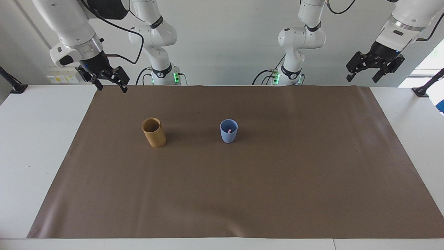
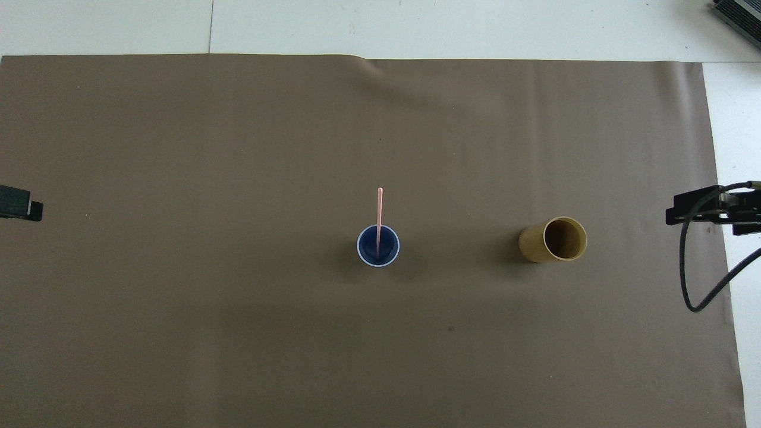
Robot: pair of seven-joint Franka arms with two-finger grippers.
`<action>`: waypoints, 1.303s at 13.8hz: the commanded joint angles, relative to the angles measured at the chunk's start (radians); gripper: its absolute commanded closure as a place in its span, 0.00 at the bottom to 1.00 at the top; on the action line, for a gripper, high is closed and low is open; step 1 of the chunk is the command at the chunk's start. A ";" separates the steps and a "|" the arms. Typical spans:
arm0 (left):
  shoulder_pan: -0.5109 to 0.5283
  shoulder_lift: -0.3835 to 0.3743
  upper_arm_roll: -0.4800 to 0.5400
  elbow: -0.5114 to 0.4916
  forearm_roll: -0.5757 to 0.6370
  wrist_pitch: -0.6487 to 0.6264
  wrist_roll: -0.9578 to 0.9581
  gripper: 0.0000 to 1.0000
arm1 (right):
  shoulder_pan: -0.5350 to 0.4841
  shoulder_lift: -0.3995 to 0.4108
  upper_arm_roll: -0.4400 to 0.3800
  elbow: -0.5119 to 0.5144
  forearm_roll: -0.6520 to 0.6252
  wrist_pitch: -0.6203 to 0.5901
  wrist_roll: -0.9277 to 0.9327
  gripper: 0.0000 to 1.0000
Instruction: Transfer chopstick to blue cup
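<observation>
The blue cup (image 1: 229,137) stands upright near the middle of the brown mat, and it also shows in the overhead view (image 2: 390,248). One pink chopstick (image 1: 229,131) stands in it, and in the overhead view (image 2: 379,208) it sticks well up out of the rim. My right gripper (image 1: 112,89) is open and empty, raised over the mat's edge at the right arm's end; it shows in the overhead view (image 2: 704,211) too. My left gripper (image 1: 363,77) is open and empty, and waits raised at the left arm's end (image 2: 21,207).
An empty tan cylindrical cup (image 1: 154,134) stands upright on the mat (image 1: 277,180) beside the blue cup, toward the right arm's end, and shows in the overhead view (image 2: 538,245). A black cable (image 2: 689,285) hangs from the right wrist.
</observation>
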 commanded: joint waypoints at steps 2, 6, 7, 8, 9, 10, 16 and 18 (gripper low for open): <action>0.012 -0.021 -0.008 -0.020 0.009 -0.009 -0.002 0.00 | -0.007 -0.003 0.012 0.101 0.003 -0.099 -0.016 0.00; 0.012 -0.021 -0.008 -0.020 0.009 -0.009 0.000 0.00 | -0.004 -0.020 0.013 0.067 0.003 -0.075 -0.030 0.00; 0.012 -0.021 -0.008 -0.020 0.009 -0.009 0.000 0.00 | -0.001 -0.015 0.013 0.070 -0.002 -0.062 -0.048 0.00; 0.012 -0.021 -0.008 -0.020 0.009 -0.009 0.000 0.00 | -0.003 -0.009 0.013 0.078 -0.003 -0.065 -0.080 0.00; 0.012 -0.021 -0.008 -0.020 0.009 -0.009 0.000 0.00 | -0.004 -0.006 0.013 0.078 -0.017 -0.067 -0.108 0.00; 0.012 -0.021 -0.010 -0.020 0.009 -0.009 0.000 0.00 | -0.004 -0.003 0.015 0.078 -0.026 -0.067 -0.113 0.00; 0.012 -0.021 -0.008 -0.020 0.009 -0.009 0.000 0.00 | -0.003 -0.012 0.015 0.075 -0.022 -0.048 -0.113 0.00; 0.012 -0.021 -0.008 -0.020 0.009 -0.009 0.000 0.00 | -0.003 -0.012 0.015 0.075 -0.022 -0.048 -0.113 0.00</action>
